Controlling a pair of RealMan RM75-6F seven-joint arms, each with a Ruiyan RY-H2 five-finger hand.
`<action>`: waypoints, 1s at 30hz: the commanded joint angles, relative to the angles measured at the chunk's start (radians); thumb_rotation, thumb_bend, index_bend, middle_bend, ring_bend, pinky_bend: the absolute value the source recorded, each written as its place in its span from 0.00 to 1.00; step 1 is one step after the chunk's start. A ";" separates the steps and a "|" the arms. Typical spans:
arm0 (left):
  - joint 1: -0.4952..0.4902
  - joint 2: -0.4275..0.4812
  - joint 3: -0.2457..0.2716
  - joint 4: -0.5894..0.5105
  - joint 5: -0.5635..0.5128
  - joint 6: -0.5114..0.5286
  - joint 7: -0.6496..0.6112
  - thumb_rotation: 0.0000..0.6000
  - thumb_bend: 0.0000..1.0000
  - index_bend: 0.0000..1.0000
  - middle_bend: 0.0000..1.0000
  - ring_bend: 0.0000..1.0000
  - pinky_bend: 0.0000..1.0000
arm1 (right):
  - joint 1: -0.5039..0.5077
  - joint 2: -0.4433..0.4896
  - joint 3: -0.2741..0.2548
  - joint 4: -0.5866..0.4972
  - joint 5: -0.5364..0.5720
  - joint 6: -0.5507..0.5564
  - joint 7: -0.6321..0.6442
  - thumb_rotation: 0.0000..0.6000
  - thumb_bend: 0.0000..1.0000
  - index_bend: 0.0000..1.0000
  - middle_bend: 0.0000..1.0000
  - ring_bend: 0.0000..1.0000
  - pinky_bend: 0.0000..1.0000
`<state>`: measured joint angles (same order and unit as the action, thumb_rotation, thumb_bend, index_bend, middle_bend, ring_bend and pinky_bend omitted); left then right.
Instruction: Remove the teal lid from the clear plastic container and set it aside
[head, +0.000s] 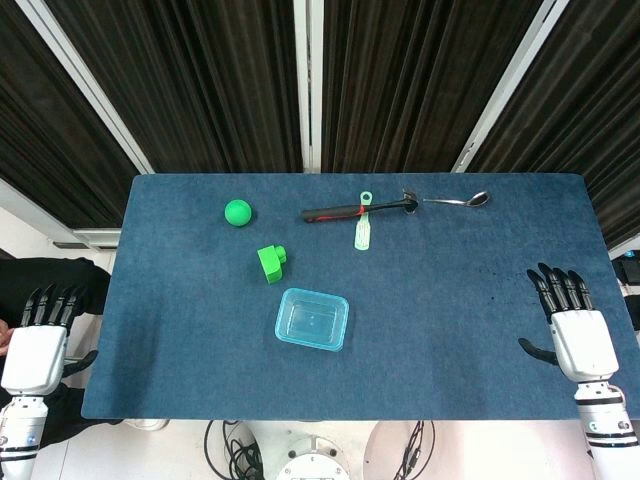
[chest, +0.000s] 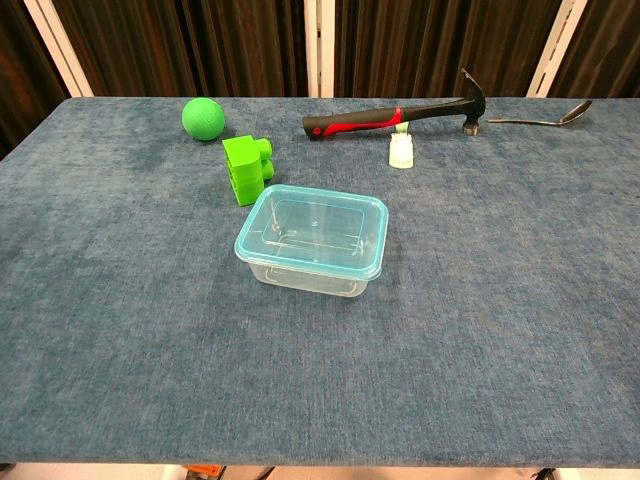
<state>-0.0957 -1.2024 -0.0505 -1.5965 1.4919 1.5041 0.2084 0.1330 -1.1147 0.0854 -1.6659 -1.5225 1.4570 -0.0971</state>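
Note:
The clear plastic container (head: 312, 319) stands near the middle front of the blue table, with the teal lid (chest: 313, 230) seated on its rim. My left hand (head: 40, 335) hangs off the table's left edge, fingers spread and holding nothing. At the table's right front, my right hand (head: 572, 320) is likewise spread and holds nothing. Both hands are far from the container, and neither shows in the chest view.
A green block (head: 270, 262) lies just behind the container and a green ball (head: 238, 212) further back left. A hammer (head: 360, 209), a pale green tool (head: 363, 232) and a spoon (head: 460, 200) lie along the back. The table (head: 450, 300) ends some way in front of the container.

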 joint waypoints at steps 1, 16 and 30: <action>-0.005 -0.009 0.000 0.009 -0.003 -0.010 -0.004 1.00 0.11 0.07 0.09 0.00 0.00 | 0.001 0.003 0.002 -0.004 0.001 0.000 -0.002 1.00 0.00 0.00 0.03 0.00 0.00; -0.229 -0.073 0.014 -0.036 0.132 -0.292 -0.031 1.00 0.11 0.07 0.09 0.00 0.00 | 0.034 0.002 0.010 -0.001 -0.029 -0.015 0.004 1.00 0.00 0.00 0.03 0.00 0.00; -0.569 -0.226 -0.125 -0.111 -0.061 -0.708 0.039 1.00 0.11 0.05 0.03 0.00 0.00 | 0.057 0.008 0.007 0.005 -0.047 -0.028 0.020 1.00 0.00 0.00 0.03 0.00 0.00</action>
<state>-0.6123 -1.3867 -0.1413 -1.6980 1.4825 0.8489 0.2187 0.1903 -1.1070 0.0933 -1.6619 -1.5692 1.4277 -0.0784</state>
